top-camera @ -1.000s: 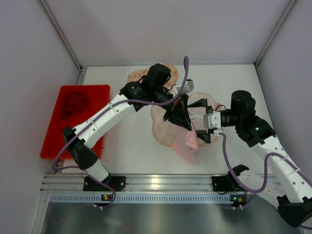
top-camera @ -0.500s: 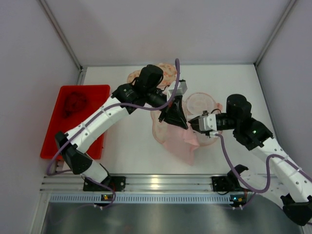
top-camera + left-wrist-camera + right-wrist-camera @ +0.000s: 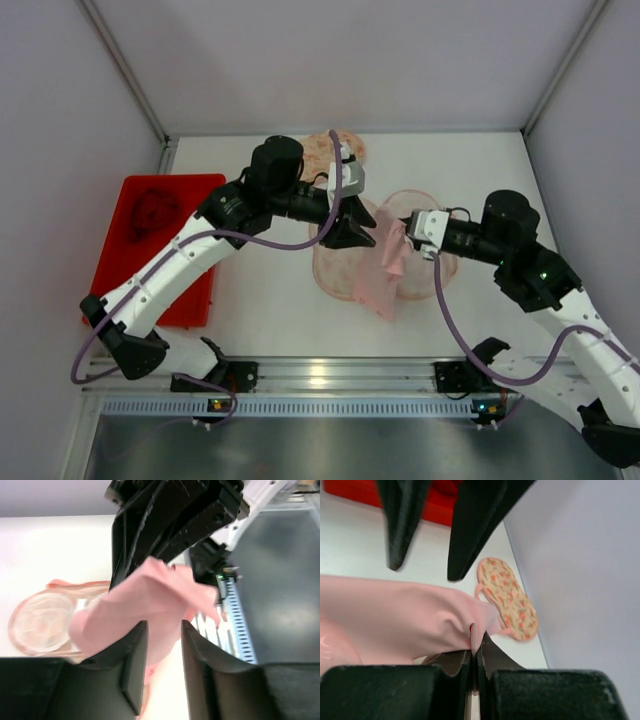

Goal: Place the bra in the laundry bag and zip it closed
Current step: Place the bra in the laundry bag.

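surface (image 3: 260, 290): plain white and matte. A metal rail (image 3: 320, 375) is bolted along the near edge, with a darker metal plate seen below it.
room: boxed in by pale grey-lilac walls (image 3: 330, 60) on three sides, joined at thin light corner strips.
tray (image 3: 195, 195): red, parked on the left side of the surface right by the left wall. A dark red lump (image 3: 152, 210) is seen in it, too blurry to be named.
bra (image 3: 508, 600): floral cups with pink straps, laid flat at the back of the surface near the back wall. It's partly covered by the left arm in the top view, and it's not in the bag.
bag (image 3: 375, 285): pink with see-through round ends, lying flat mid-surface below the two grippers, a separate pink cloth hanging down toward the surface.
left gripper (image 3: 163, 630): jaws are seen a little apart, with white surface showing through the gap. Pink cloth is draped at the tips; whether any is pinched can't be told.
right gripper (image 3: 475, 641): jaws are pressed together on a fold of the pink cloth.
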Available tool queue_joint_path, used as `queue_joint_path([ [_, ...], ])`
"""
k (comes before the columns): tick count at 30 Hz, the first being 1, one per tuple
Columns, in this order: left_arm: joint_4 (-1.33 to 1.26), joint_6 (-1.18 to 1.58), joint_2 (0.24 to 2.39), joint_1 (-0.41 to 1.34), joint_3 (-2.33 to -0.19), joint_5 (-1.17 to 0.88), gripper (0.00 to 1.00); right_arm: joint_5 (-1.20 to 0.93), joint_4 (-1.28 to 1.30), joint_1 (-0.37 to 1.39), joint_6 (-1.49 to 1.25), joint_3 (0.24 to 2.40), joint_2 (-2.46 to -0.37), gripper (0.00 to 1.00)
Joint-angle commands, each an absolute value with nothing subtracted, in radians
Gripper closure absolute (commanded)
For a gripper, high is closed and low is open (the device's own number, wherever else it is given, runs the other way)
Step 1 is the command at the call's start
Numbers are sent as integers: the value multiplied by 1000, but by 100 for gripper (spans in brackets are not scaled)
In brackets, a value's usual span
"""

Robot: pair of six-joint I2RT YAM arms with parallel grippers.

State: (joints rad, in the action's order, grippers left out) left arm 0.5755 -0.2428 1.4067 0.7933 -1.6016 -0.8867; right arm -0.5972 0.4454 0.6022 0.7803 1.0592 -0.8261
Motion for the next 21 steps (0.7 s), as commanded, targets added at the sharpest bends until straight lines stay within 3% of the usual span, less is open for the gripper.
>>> queue_joint_path([
  [1,433,-204,1336,785,-1566,-712,50,-350,489,611,735,1144,-818,100],
  [5,379,-152,1316,769,-1540,-543,36,-148,590,611,707,1268,-845,100],
  [10,321,-111,1309,756,-1500,-459,34,-5,748,611,617,1428,-867,100],
  [21,293,-81,1287,755,-1431,-336,30,277,1003,611,300,1569,-813,100],
])
